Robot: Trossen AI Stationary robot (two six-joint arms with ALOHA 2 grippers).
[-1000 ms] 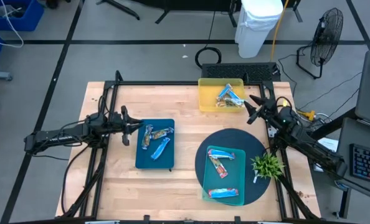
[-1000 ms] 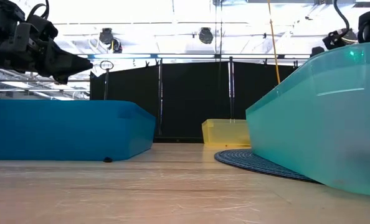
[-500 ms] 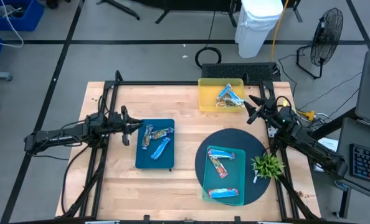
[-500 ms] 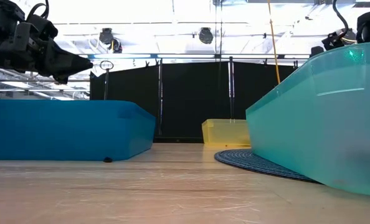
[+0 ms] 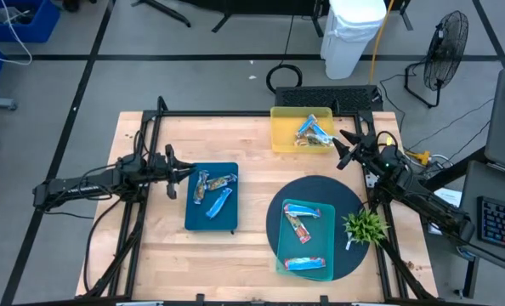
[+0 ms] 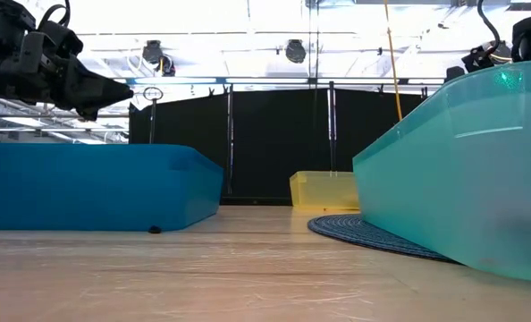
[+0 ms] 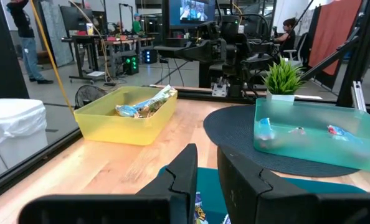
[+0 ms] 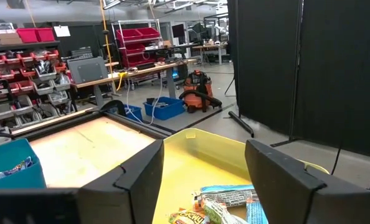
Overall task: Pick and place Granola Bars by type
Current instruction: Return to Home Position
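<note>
Wrapped granola bars lie in three trays. A few sit in the blue tray (image 5: 210,219), with one bright blue bar (image 5: 218,201) among them. Mixed bars (image 5: 314,131) are piled in the yellow tray (image 5: 282,136). A mottled bar (image 5: 299,225) and two blue bars (image 5: 305,263) lie in the teal tray (image 5: 320,242). My left gripper (image 5: 184,170) hovers nearly shut just off the blue tray's left edge, pointing toward the table's right. My right gripper (image 5: 342,150) hovers open beside the yellow tray's right side; the right wrist view shows bars (image 8: 225,202) between and beyond its fingers.
The teal tray rests on a dark round mat (image 5: 354,200). A small green plant (image 5: 365,227) stands at the mat's right edge, close under my right arm. Bare wood (image 5: 235,136) lies between the blue and yellow trays. A black frame runs along the table's edges.
</note>
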